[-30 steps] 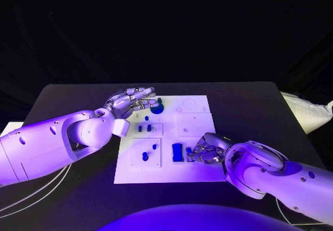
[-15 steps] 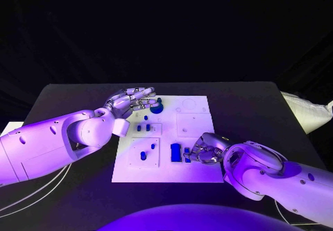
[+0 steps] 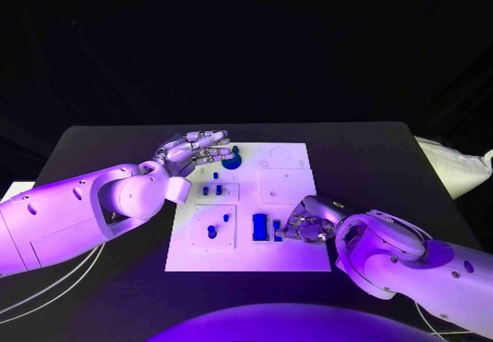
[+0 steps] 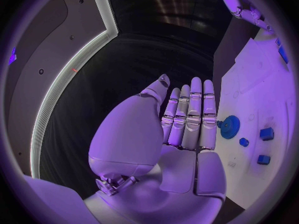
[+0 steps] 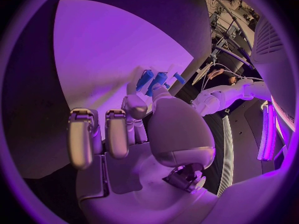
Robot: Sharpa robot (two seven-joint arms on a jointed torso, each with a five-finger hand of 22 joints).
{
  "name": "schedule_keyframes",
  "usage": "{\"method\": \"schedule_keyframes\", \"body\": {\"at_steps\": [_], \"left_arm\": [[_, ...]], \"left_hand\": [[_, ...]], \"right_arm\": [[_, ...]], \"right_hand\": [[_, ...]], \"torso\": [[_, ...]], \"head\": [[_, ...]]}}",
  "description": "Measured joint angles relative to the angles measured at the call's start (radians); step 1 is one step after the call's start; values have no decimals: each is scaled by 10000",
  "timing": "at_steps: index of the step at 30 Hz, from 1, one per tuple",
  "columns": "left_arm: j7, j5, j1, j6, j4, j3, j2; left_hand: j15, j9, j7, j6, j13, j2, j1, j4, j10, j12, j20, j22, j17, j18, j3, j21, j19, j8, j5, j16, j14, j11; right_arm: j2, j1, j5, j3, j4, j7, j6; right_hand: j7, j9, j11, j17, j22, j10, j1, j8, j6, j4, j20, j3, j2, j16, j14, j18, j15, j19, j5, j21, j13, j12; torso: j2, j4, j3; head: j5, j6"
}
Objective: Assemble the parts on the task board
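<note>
The white task board (image 3: 291,251) lies in the middle of the black table. My left hand (image 3: 195,151) hovers at its far left corner, fingers straight and together, holding nothing, just beside the blue gear (image 3: 232,160). The left wrist view has that hand (image 4: 187,122) next to the gear (image 4: 229,126) and small blue parts (image 4: 266,133). My right hand (image 3: 308,221) sits at the board's near right. Its thumb and a finger close on a small blue part (image 3: 277,229) standing beside a larger blue block (image 3: 260,226). From the right wrist, these blue parts (image 5: 156,79) lie at the fingertips (image 5: 137,104).
More small blue parts stand in the board's left plates (image 3: 213,190), (image 3: 211,231). Pale recessed plates (image 3: 286,184) take up the board's right half. White cables (image 3: 41,285) run along the table's near left. A pale object (image 3: 457,167) lies past the table's right edge.
My right hand has drawn back slightly to the right, so the small blue part beside the block shows more. The left hand has stayed in place.
</note>
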Motion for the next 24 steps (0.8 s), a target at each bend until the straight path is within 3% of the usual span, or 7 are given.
{"method": "schedule_keyframes", "body": {"at_steps": [7,16,21,24], "left_arm": [[-6,0,0,10,-16,0,9],[-14,0,0,19,-20,0,15],[-17,-1,0,23,-20,0,15],[-18,-1,0,25,-20,0,11]], "left_hand": [[0,0,0,0,0,0,0,0,0,0,0,0,0,1,0,0,0,0,0,0,0,0],[0,0,0,0,0,0,0,0,0,0,0,1,0,1,0,0,0,0,0,0,0,0],[0,0,0,0,0,0,0,0,0,0,0,1,0,1,0,0,0,0,0,0,0,0],[0,0,0,0,0,40,-40,0,0,0,0,-24,1,0,0,0,0,0,0,-42,0,0]], "right_arm": [[45,-15,-42,0,33,45,60],[243,-21,-68,-2,-283,89,173],[360,-13,-126,17,-543,129,193],[412,-12,-158,30,-604,176,188]], "right_hand": [[0,34,0,-1,-1,0,840,-40,0,-369,0,-231,-83,0,0,0,0,0,-810,0,21,0],[0,56,1,-2,-2,-1,1179,-39,0,-492,0,-243,207,-1,0,0,0,0,-852,0,47,1],[-55,124,0,-3,-2,-2,1533,-17,56,-645,1,-224,323,-1,0,0,1,0,-1215,0,168,126],[-38,123,0,-3,-3,-2,1533,-49,81,-696,1,-227,323,-1,1,0,0,0,-1222,0,239,173]], "torso": [[0,13,-1],[11,20,-7],[11,31,-7],[11,33,-7]], "head": [[-29,10],[-32,-3],[-1,-26],[25,-49]]}}
